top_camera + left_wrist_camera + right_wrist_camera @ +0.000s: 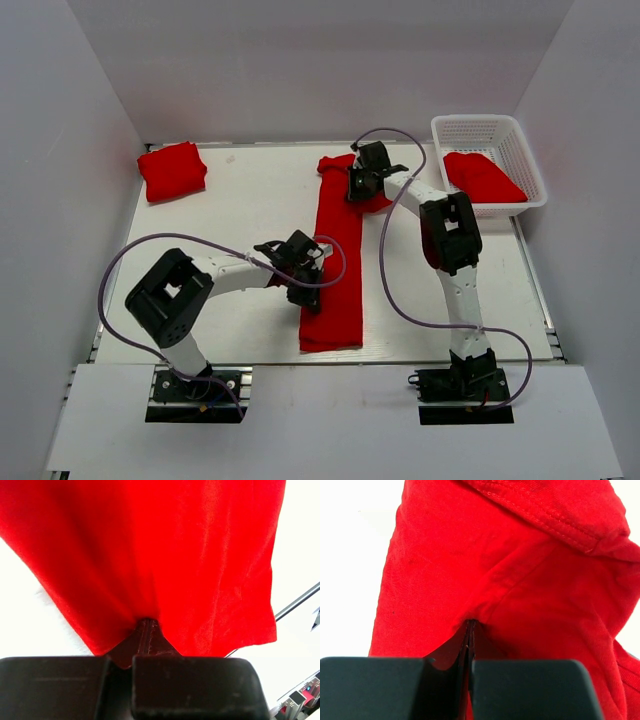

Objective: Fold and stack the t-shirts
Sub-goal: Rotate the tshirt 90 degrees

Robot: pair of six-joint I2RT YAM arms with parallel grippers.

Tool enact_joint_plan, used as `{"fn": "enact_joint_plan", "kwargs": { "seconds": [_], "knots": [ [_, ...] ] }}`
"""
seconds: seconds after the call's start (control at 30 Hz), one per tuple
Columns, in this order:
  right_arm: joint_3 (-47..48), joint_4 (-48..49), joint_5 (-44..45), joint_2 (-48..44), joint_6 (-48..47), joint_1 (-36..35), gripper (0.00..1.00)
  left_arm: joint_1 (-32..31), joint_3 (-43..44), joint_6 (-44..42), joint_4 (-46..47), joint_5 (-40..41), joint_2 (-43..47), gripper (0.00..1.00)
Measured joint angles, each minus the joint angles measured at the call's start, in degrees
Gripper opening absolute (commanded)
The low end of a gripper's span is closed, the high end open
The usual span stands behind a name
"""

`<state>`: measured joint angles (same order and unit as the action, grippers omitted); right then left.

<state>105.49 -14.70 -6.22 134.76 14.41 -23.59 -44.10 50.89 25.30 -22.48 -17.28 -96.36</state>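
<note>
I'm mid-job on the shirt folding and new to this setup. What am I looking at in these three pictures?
Two robot arms are bolted at the near edge of a white table. The wide picture looks down from above and behind them. The other two come from a camera on each wrist, looking past its own black fingers. A long t-shirt, folded into a strip, lies down the middle. The left gripper is shut on its side edge, the right gripper on cloth near its far end. A folded t-shirt sits in the far left corner, and a third t-shirt lies in the white basket at the far right.
</note>
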Motion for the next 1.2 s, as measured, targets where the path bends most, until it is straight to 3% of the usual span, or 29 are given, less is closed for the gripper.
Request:
{"fn": "enact_joint_plan", "kwargs": {
  "seconds": [0.73,0.8,0.83,0.87,0.9,0.93,0.97,1.07,1.2],
  "knots": [
    [8.72,-3.26,-1.42,4.72,-1.01,-2.43,0.02,2.75,-4.76,1.05,1.86,0.74,4.33,0.01],
    [8.74,-3.43,-1.4,4.55,-1.44,-2.49,0.2,2.78,-3.87,0.04,-0.42,2.03,4.68,0.07],
    [8.74,-3.69,-1.36,4.33,-1.7,-2.45,0.3,2.82,-3.26,-0.72,-2.1,3.21,4.87,0.25],
    [8.74,-4.02,-1.25,3.93,-1.86,-2.43,0.51,2.86,-2.43,-1.64,-4.15,4.22,5.07,0.32],
    [8.74,-4.63,-1.16,3.15,-2.34,-2.4,0.6,2.95,-1.25,-2.27,-6.43,4.96,5.22,0.39],
    [8.74,-5.55,-0.83,2.05,-3.13,-2.36,0.67,3.06,0.15,-2.89,-8.46,5.55,5.49,0.55],
    [8.74,-6.29,-0.48,0.57,-3.67,-2.32,0.77,3.1,1.64,-3.72,-10.19,6.12,6.05,0.61],
    [8.74,-9.03,0.59,-6.47,-5.4,-2.12,0.9,3.69,6.91,-4.46,-14.14,6.91,9.49,0.74],
    [4.98,-8.74,1.79,-22.84,-6.58,-1.9,0.9,5.2,12.59,-4.24,-15.93,7.3,16.48,0.85]
  ]
}}
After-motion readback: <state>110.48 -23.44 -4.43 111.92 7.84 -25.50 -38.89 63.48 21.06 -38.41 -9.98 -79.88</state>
